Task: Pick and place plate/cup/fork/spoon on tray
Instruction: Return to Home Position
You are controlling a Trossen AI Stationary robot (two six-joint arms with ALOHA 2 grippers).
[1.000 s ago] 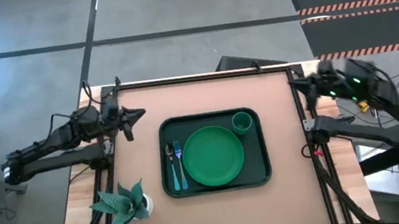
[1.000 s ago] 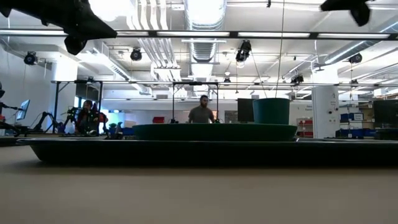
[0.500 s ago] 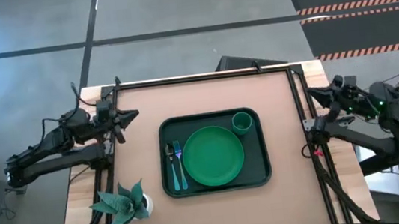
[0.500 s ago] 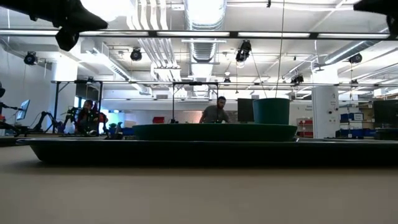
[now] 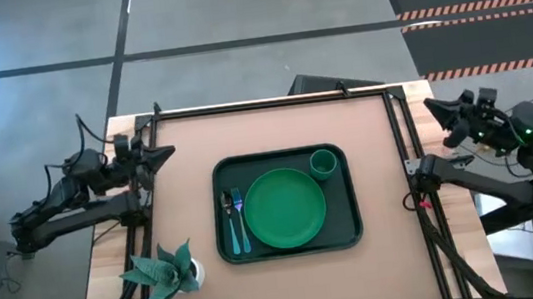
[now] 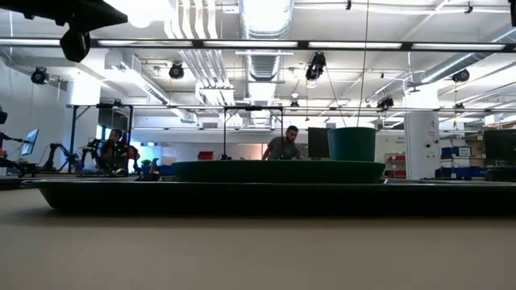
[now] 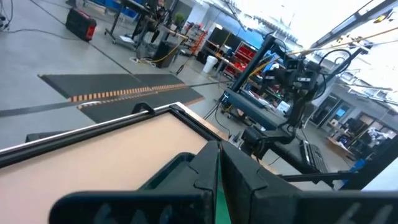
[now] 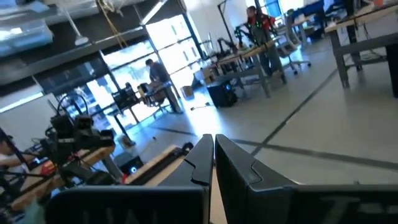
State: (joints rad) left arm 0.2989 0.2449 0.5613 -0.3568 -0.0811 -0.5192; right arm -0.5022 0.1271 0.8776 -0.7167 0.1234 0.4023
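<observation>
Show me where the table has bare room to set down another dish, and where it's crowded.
Widest bare table: between the tray and the right edge. Also free: strips along the far and near edges, and the left side between plant and left tool. Crowded: the tray, filled by plate, cup and cutlery. The right tool hangs off-table.
</observation>
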